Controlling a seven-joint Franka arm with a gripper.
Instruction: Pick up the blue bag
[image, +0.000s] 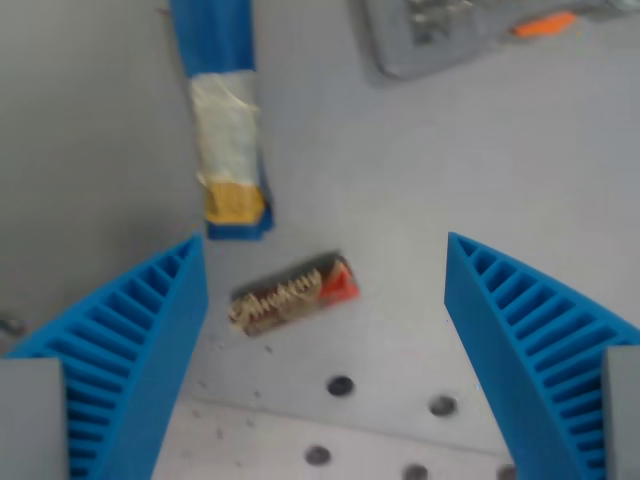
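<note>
The two blue ribbed fingers (120, 360) fill the bottom corners, so the gripper (325, 350) is spread wide with nothing in it, hanging over the grey table (470, 170). Right between the fingers lies a small brown and red pack of rolling papers (295, 295), which isn't the target. The blue bag (228, 120) sits further up, at the wrist view's left, long and narrow with a white and yellow panel, running off the top edge. I'd shift toward it, centre over its middle and close across the narrow width. The grey thing with an orange bit (470, 30) up top is too blurry to name, maybe a tool.
</note>
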